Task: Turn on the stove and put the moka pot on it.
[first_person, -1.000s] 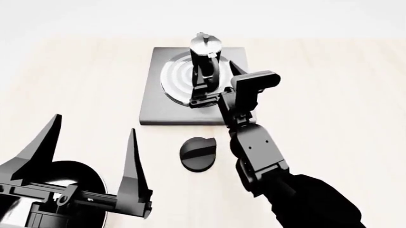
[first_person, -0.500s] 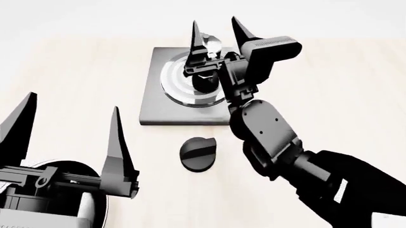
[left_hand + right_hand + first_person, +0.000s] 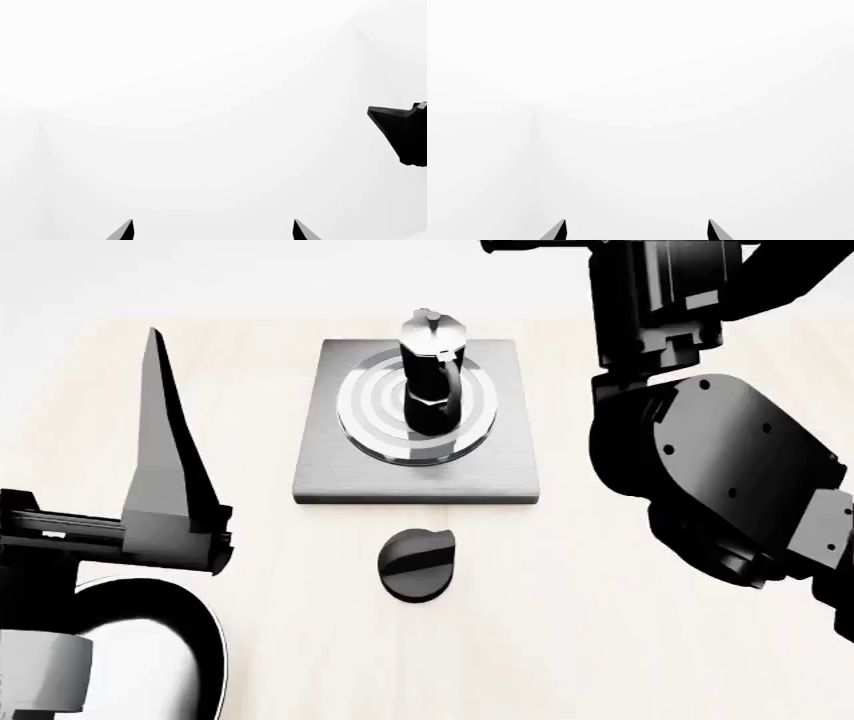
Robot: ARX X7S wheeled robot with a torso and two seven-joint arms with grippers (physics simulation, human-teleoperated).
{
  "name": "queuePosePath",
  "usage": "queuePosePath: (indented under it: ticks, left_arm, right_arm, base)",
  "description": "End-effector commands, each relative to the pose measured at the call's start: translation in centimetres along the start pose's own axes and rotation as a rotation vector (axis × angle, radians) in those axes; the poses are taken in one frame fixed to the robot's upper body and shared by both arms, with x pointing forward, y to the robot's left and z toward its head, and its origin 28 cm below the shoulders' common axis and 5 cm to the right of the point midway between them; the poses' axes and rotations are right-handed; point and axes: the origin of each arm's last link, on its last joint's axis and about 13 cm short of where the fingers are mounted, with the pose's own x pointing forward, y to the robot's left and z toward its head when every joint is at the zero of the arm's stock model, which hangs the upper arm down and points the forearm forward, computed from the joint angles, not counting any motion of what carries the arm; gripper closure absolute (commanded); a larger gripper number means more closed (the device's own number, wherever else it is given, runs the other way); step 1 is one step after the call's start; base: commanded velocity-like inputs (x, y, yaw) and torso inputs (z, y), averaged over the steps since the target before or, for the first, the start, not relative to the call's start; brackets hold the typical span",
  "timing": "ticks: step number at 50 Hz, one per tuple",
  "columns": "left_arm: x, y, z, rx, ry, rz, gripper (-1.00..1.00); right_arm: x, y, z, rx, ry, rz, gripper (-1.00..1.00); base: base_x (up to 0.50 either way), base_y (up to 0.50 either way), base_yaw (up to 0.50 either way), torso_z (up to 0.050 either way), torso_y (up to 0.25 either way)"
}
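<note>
The pot (image 3: 430, 370) stands upright on the round burner in the middle of the stove (image 3: 514, 475), a flat grey slab on the pale table (image 3: 694, 640). It is narrower than the burner, so the rings show all around its base. Its silver lid is on top and its thin handle points toward the robot. Nothing is touching the pot, so it seems to be set where the task wants it. The knob (image 3: 419, 563), small, round and black, lies on the table just in front of the stove, apart from it. It sits alone there so a claw can reach it, but the pictures do not show whether the stove is on. The left claw (image 3: 212, 232) is spread wide. In its own wrist view its two tips stand far apart with nothing between them, and in the head view one long finger (image 3: 167, 455) points up at the left, well away from the stove. The right claw (image 3: 637, 231) is spread too, and it is empty. Its wrist view shows only white wall, so it seems lifted high and aimed away from the table. The right arm (image 3: 714, 470) is big and dark at the right of the head view, raised clear of the pot. A pan (image 3: 200, 640) shows at the lower left, under the left arm.
</note>
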Motion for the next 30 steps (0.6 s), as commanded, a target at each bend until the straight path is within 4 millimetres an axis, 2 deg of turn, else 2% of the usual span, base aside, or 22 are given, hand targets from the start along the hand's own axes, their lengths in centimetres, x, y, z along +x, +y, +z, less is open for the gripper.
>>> queuePosePath:
  ticks: [1,3,11,16,24,30]
  left_arm:
    - [1.6,1.3,1.8,0.056,-0.064,0.01,-1.0]
    - [1.7,1.5,1.9,0.062,-0.071,0.014,-1.0]
    - [2.0,1.9,2.8,0.086,-0.084,0.016,-1.0]
    - [2.0,2.1,3.2,0.091,-0.085,0.019,-1.0]
    - [2.0,2.8,4.2,0.11,-0.09,0.025,-1.0]
    - [1.7,3.0,4.5,0.112,-0.094,0.024,-1.0]
  right_arm:
    - [-0.8,-1.0,6.2,-0.065,-0.094,-0.055,-1.0]
    - [-1.4,-1.3,7.3,-0.078,-0.106,-0.057,-1.0]
    - [-2.9,-2.6,9.8,-0.151,-0.13,-0.109,-1.0]
    - [-4.5,-3.2,11.6,-0.185,-0.141,-0.134,-1.0]
    - [-6.6,-4.7,12.7,-0.251,-0.142,-0.175,-1.0]
    - [-8.6,-5.0,13.5,-0.269,-0.139,-0.189,-1.0]
  base:
    - [0.0,0.0,0.0,0.0,0.0]
    - [0.0,0.0,0.0,0.0,0.0]
    - [0.0,0.0,0.0,0.0,0.0]
    - [0.0,0.0,0.0,0.0,0.0]
    - [0.0,0.0,0.0,0.0,0.0]
    - [0.0,0.0,0.0,0.0,0.0]
